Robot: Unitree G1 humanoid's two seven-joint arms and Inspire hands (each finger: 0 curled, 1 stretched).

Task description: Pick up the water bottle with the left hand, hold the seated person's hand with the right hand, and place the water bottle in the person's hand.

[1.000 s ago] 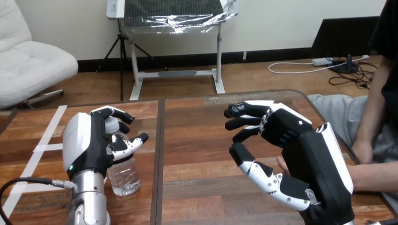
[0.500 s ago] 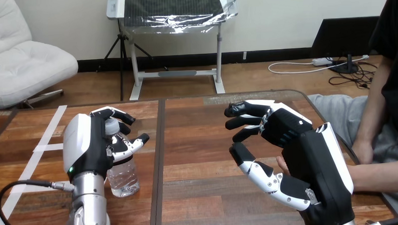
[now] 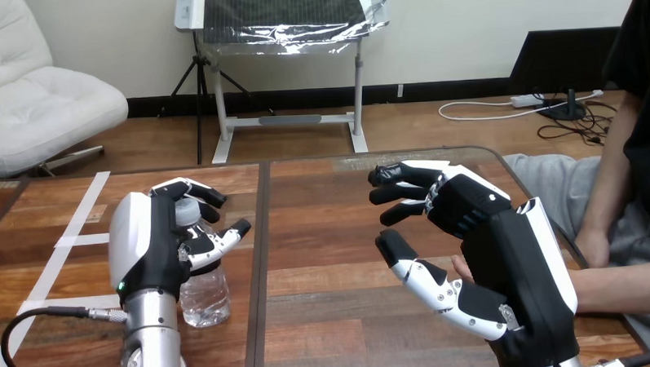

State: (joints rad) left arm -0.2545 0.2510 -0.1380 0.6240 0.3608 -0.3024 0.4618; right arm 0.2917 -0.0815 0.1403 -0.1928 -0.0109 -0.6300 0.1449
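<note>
left hand has the bottle, right hand waits over the person's palm

here's the left hand (image 3: 144,251), wrapped round the upper part of the water bottle (image 3: 205,295), fingers curling over near the cap and the thumb closing in from the front. that's a proper grasp. the bottle stands upright at the left side of the table (image 3: 323,232). its base looks to be on the wood or barely off it, and i can't tell which. gripping high leaves the clear lower body free, which i'd judge handy for setting it into someone's palm.

over on the right, the right hand (image 3: 512,263) hangs above the table with its fingers spread and loosely bent, grasping nothing. just past its palm a sliver of the person's hand (image 3: 460,268) peeks out, with the person's forearm (image 3: 627,287) reaching in from the view's right edge. the robot hand covers most of it, so i can't tell whether they touch. no finger is visibly curled round it.

bottle and the person's hand are well apart. the carry across has not begun, and i'd say steadying that palm comes first.
</note>
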